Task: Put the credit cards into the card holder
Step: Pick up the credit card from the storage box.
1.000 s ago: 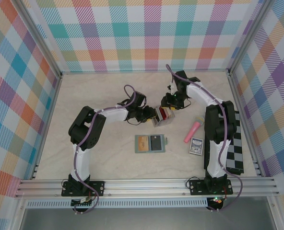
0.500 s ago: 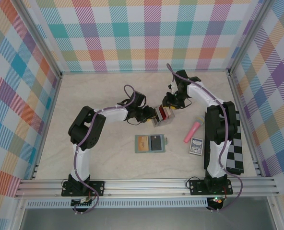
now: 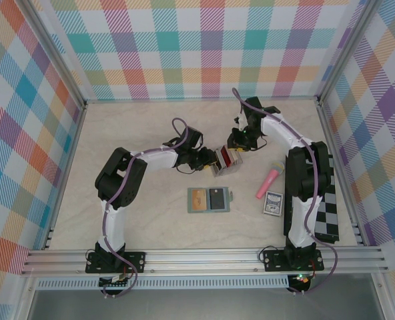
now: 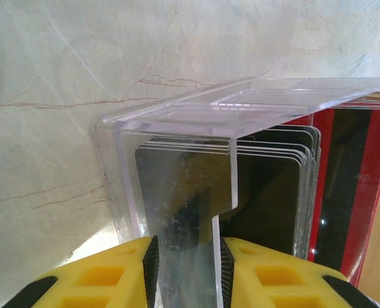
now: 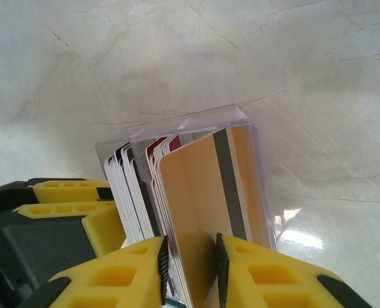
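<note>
Thin, stiff, light and slick, the credit cards (image 5: 132, 192) stand packed in the clear rack (image 3: 228, 160) at frame centre. The right gripper (image 5: 190, 269) is closing on the tan-orange card (image 5: 203, 192) narrowly across its faces (the exposed edge looks the best hold). The left gripper (image 4: 187, 256) clamps the rack's wall, and the card holder (image 3: 231, 199) lies open just below.

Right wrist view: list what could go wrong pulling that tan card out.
Other card edges appear to sit between the right gripper jaws beside the tan-orange striped plastic card, so extras may lift together. The clear plastic card rack, pinched by its thin tab in the left gripper, could tip.
</note>
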